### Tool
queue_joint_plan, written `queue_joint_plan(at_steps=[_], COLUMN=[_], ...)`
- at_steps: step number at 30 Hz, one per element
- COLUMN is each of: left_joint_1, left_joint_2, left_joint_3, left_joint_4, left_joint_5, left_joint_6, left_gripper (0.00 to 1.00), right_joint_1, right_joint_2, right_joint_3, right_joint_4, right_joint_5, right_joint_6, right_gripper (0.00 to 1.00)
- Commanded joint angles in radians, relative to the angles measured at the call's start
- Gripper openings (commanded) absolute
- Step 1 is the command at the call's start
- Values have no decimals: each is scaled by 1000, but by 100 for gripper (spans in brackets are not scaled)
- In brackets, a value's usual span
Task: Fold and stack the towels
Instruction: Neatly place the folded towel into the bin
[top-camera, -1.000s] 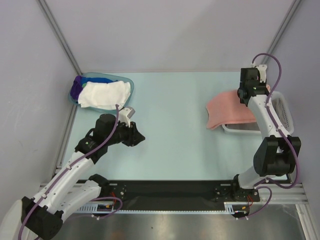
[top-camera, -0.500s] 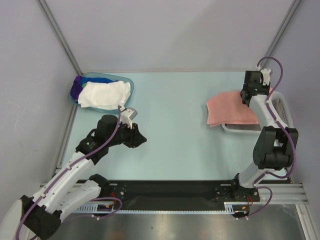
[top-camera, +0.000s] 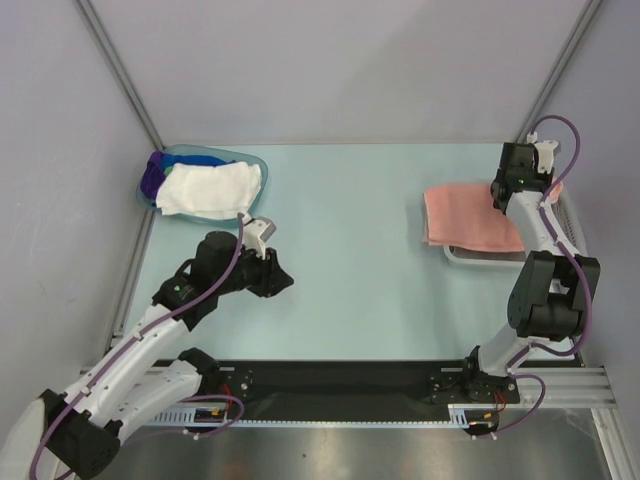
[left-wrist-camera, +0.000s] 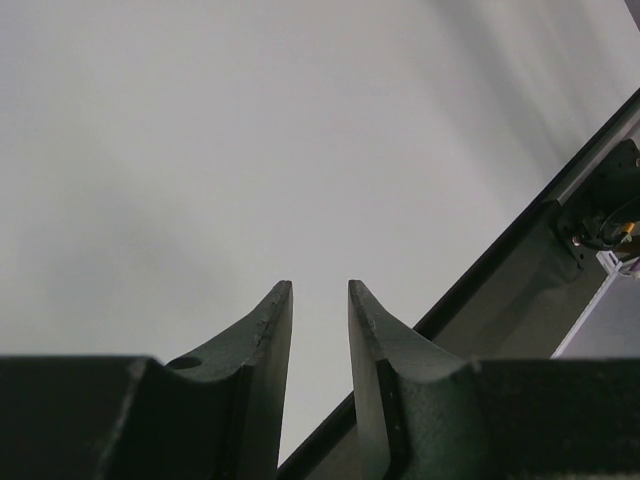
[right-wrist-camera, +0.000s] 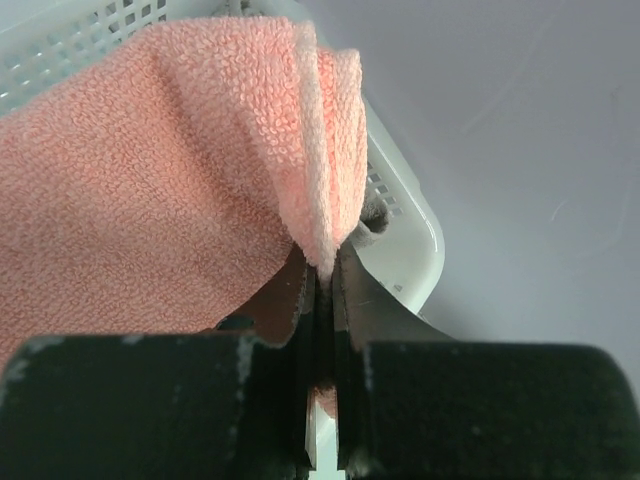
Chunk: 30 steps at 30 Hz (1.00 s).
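Observation:
A salmon pink towel (top-camera: 468, 216) hangs spread over the white mesh basket (top-camera: 570, 218) at the right. My right gripper (top-camera: 527, 190) is shut on a bunched edge of that pink towel (right-wrist-camera: 180, 190), the cloth pinched between its jaws just above the basket (right-wrist-camera: 405, 235). At the back left, a white towel (top-camera: 212, 187) lies on top of purple and blue towels (top-camera: 152, 174) in the translucent blue tub (top-camera: 252, 160). My left gripper (top-camera: 283, 279) hovers over bare table in front of the tub, open and holding nothing (left-wrist-camera: 320, 290).
The pale blue table (top-camera: 340, 260) runs between the tub and the basket. A black rail (top-camera: 340, 378) lines the near edge by the arm bases. Grey walls close the back and sides.
My right gripper has carried the pink towel's edge to the right and slightly down, drawing the cloth flatter over the basket. The left arm has barely shifted.

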Motion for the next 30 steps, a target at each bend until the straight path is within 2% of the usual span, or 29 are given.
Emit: queue_joint_plan(at_steps=[1,24,27,28,29,30], left_joint_1=[-18,-44,-45,-45,-47,-47], left_joint_2=[-21,-9,-10,-9,-8,-8], left_joint_3=[-6,-3,-3,-5,-5,-5], left_joint_4=[12,7,9,9,9,10], left_joint_5=[-25,-31,-22,-20,-19,-19], left_joint_6=[16,13,16,18,18,18], left_gripper=[34,35,36,36,37,37], right_joint_1=[-18,-49,-49,-49,-49,-47], right_joint_2=[12,123,124,121,117,107], right_joint_3=[3,117,130,134,134,134], right_joint_4=[56,16,-5,-10,-21,-28], right_joint_5=[59,139,135,117,112,108], right_joint_6=[4,53,62,64,71,76], right_gripper=[0,0,21,42,53,70])
